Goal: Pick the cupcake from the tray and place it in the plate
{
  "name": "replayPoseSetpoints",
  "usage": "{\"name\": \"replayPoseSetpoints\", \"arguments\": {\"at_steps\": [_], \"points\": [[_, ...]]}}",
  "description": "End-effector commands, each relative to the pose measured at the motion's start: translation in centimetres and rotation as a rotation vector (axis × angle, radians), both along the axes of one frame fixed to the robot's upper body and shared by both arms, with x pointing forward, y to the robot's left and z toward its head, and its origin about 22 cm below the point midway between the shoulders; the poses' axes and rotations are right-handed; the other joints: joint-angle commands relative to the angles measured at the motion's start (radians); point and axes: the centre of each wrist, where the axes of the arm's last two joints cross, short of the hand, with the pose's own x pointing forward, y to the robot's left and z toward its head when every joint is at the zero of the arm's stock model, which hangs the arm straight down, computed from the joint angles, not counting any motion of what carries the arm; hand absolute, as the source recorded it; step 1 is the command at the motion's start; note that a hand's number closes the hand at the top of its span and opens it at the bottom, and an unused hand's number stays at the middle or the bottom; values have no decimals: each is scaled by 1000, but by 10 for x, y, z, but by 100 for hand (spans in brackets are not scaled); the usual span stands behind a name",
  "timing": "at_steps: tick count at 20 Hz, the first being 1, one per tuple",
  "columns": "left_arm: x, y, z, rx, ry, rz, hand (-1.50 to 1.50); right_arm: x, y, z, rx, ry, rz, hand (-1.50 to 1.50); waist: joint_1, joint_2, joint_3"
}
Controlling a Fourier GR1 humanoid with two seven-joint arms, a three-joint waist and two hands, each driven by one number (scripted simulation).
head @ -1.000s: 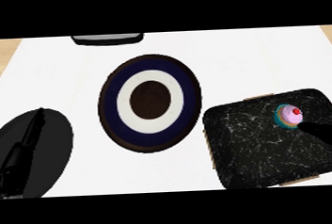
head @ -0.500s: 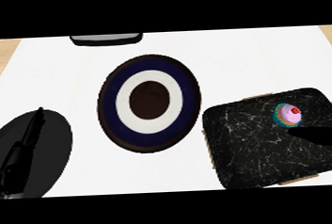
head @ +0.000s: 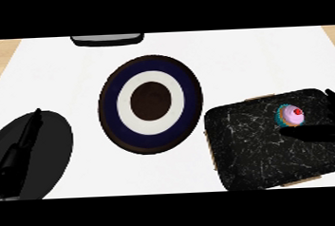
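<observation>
While on the tray, cupcake between right hand's spread, unclosed fingers.

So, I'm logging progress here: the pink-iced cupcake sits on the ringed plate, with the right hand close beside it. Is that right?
Not quite. The head view shows the cupcake on the dark marbled tray, not on the ringed plate, which holds nothing. The rest stands: the icing is pink and the right hand is close beside it.

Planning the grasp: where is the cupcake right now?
Head view, right side: the cupcake sits on the dark tray, right of the plate, the right hand beside it.
</observation>
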Motion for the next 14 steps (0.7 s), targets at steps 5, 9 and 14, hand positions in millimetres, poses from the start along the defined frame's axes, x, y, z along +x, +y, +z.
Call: {"name": "replayPoseSetpoints", "arguments": {"at_steps": [5, 9, 14], "points": [[1, -18, 5, 3, -9, 1, 0, 0, -1, -28, 11, 36, 24, -150, -2, 0, 0], [-2, -11, -4, -4, -1, -12, 0, 23, 14, -38, 27, 21, 21, -150, 0, 0, 0], [-9, -20, -4, -8, -18, 0, 0, 6, 5, -23, 22, -60, 16, 150, -4, -1, 0]]}}
